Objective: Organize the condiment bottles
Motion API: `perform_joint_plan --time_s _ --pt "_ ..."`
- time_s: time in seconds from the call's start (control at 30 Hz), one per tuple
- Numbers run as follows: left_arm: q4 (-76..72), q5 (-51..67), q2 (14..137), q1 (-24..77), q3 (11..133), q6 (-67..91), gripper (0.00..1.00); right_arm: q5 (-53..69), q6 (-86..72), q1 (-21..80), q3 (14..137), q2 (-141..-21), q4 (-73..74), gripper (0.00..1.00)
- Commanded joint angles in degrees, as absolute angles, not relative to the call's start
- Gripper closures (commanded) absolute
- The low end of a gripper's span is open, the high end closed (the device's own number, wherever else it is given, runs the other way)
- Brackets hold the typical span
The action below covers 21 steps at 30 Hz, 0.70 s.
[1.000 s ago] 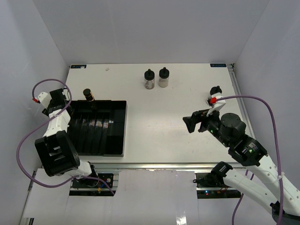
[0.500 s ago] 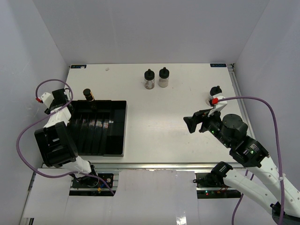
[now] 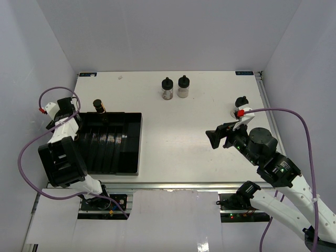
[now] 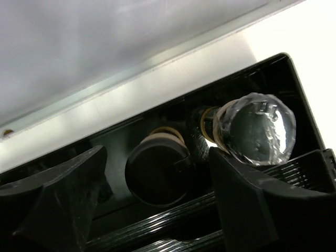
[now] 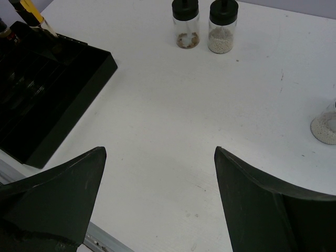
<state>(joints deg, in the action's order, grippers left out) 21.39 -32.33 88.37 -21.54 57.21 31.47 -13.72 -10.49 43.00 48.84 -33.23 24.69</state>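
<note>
Our left end effector [image 4: 156, 155] stands apart around a bottle [image 4: 157, 176] upright in the tray [image 3: 131, 147]; we judge this placing done. The right end effector [image 5: 160, 152], also apart, must next reach the far bottles [image 5: 186, 23] on the counter [image 5: 173, 121].

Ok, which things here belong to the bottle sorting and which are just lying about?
Job: squat bottle with brownish contents; squat bottle with pale powder beside it; third squat bottle by the right arm; slim bottles in the tray's far-left corner.
Not bottles: black slotted tray holding the slim ones; purple cables.
</note>
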Motion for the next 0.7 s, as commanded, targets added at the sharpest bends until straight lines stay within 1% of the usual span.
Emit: perform_joint_plan --time_s 0.0,0.07,0.17,0.23,0.33,0.4,0.43,0.47,0.53,0.57,0.6,0.67 --pt "27.73 -34.13 83.02 -21.62 62.85 32.39 0.06 -15.16 -10.66 43.11 48.17 -33.13 22.32 0.10" --pt "29.69 -33.05 80.42 -21.70 64.13 32.50 0.02 -15.36 -11.05 43.15 47.85 -33.06 22.41 0.10" --pt "31.82 -26.85 76.95 -21.62 65.61 32.65 0.02 -17.97 -13.93 43.07 48.52 -34.32 24.13 0.09" --pt "32.36 -20.59 73.30 -21.37 65.96 31.55 0.02 -22.31 -16.22 43.08 50.74 -37.68 26.38 0.09" --pt "29.18 -5.95 68.46 -19.27 64.32 28.21 0.02 -28.91 -19.78 43.08 54.02 -43.15 31.66 0.08" --pt "26.86 3.19 65.29 -16.36 62.93 27.44 0.02 -31.80 -21.62 43.04 55.95 -47.29 34.43 0.08" --pt "26.17 5.31 63.87 -14.52 62.37 27.48 0.02 -34.15 -22.18 42.95 56.94 -49.22 35.46 0.08" --pt "25.71 6.73 62.75 -11.79 62.07 27.40 0.02 -36.15 -22.84 42.74 57.77 -50.89 36.48 0.09" --pt "25.92 6.17 61.91 -1.97 62.73 26.66 0.02 -38.49 -24.63 41.70 58.68 -53.00 38.50 0.09" --pt "27.24 4.75 61.79 1.37 63.00 26.55 0.02 -38.91 -25.19 41.00 58.63 -53.41 38.66 0.09" --pt "27.86 2.24 61.71 3.47 63.24 26.32 0.02 -38.56 -25.68 40.28 58.47 -53.59 37.99 0.09" --pt "27.95 1.60 61.29 7.75 62.88 25.96 0.02 -38.01 -26.16 36.93 57.56 -53.78 36.91 0.09"
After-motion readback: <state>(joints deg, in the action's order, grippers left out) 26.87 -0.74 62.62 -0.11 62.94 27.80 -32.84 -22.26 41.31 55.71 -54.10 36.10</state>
